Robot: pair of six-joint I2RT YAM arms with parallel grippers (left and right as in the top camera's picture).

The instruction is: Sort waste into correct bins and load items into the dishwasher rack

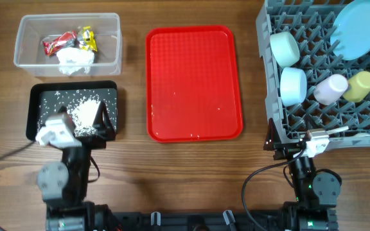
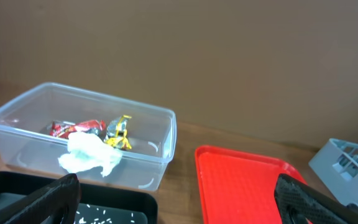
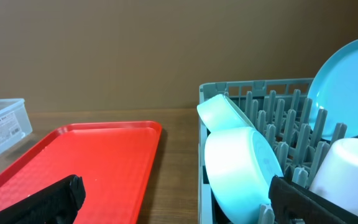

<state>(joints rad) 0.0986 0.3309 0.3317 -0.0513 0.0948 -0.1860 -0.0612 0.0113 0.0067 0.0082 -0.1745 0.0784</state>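
Observation:
The clear tub [image 1: 24, 38] holds a crumpled white napkin [image 1: 74, 59], a red wrapper [image 1: 56, 43] and a yellow wrapper [image 1: 87, 38]; they also show in the left wrist view [image 2: 89, 155]. The black tray [image 1: 40, 96] holds white rice grains [image 1: 85, 113]. The grey rack [image 1: 268, 122] holds two pale bowls [image 1: 284, 48] [image 1: 293, 85], the light-blue plate [image 1: 358, 29], a pink cup [image 1: 331, 88] and a yellow cup [image 1: 360, 85]. A thin white utensil [image 1: 333, 131] lies at its front edge. My left gripper [image 2: 179, 202] is open and empty over the black tray's near side. My right gripper [image 3: 179, 199] is open and empty at the rack's front left corner.
The flat red tray [image 1: 194, 80] lies in the middle between the bins and the rack, with a few tiny white specks on it. It shows in both wrist views [image 2: 241, 180] [image 3: 86, 162]. Bare wooden table surrounds everything.

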